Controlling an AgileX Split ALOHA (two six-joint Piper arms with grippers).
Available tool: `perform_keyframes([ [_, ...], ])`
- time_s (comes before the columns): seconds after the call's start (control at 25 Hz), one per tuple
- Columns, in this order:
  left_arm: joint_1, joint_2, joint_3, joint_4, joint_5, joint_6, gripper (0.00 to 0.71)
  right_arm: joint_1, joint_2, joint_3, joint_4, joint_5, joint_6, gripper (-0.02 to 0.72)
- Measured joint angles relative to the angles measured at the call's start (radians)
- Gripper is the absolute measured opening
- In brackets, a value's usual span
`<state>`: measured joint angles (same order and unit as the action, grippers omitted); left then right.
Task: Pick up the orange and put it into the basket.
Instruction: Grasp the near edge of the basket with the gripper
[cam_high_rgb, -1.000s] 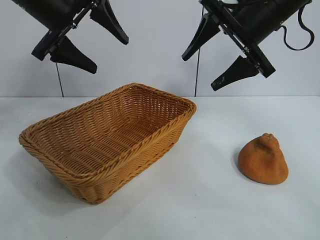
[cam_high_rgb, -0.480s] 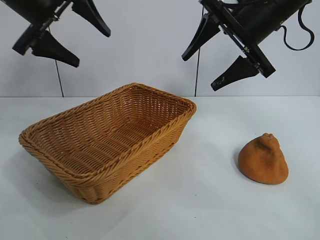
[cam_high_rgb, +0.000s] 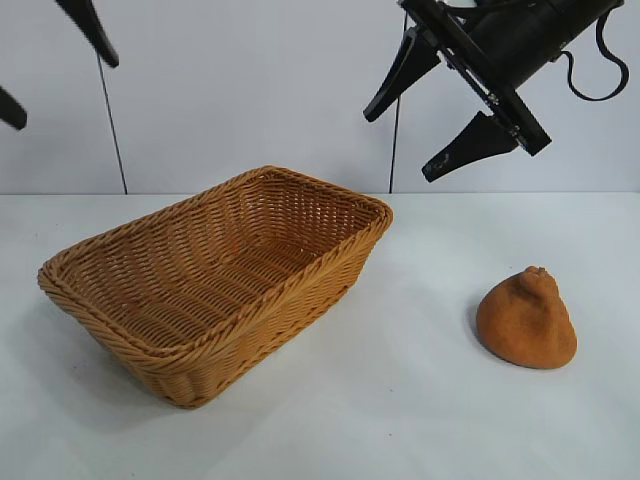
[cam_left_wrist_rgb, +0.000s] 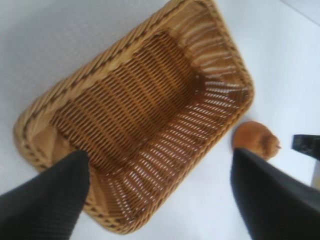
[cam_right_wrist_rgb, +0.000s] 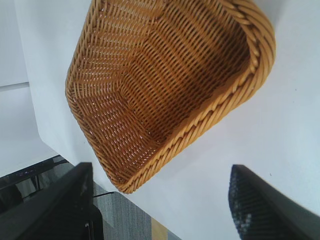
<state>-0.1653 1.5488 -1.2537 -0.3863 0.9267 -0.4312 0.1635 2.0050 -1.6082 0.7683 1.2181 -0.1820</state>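
Observation:
The orange (cam_high_rgb: 526, 319), a dull brownish-orange cone-shaped lump, sits on the white table at the right; it also shows in the left wrist view (cam_left_wrist_rgb: 254, 140). The tan wicker basket (cam_high_rgb: 215, 275) stands empty at the left-centre and fills the left wrist view (cam_left_wrist_rgb: 135, 115) and the right wrist view (cam_right_wrist_rgb: 165, 85). My right gripper (cam_high_rgb: 415, 135) hangs open high above the table, between basket and orange. My left gripper (cam_high_rgb: 50, 70) is open at the top left corner, mostly out of the exterior view.
The white table (cam_high_rgb: 400, 400) runs to a pale back wall. In the right wrist view a table edge with grey floor (cam_right_wrist_rgb: 135, 220) beyond it shows past the basket.
My left gripper has risen and moved left, almost leaving the exterior view. The right gripper, the orange and the basket have not moved.

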Motion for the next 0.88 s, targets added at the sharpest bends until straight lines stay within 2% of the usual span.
perform_keyframes([
  [0.2,-0.088,-0.051,0.253,0.018,-0.199,-0.229,0.556,0.0,0.0,0.0,0.0,0.0,0.0,0.517],
  [0.36,-0.115,-0.05,0.383,0.019,-0.325,-0.356,0.556,0.0,0.0,0.0,0.0,0.0,0.0,0.517],
  [0.56,-0.118,-0.035,0.47,0.022,-0.446,-0.439,0.556,0.0,0.0,0.0,0.0,0.0,0.0,0.517],
  [0.88,-0.118,0.119,0.479,0.019,-0.541,-0.446,0.556,0.0,0.0,0.0,0.001,0.0,0.0,0.517],
])
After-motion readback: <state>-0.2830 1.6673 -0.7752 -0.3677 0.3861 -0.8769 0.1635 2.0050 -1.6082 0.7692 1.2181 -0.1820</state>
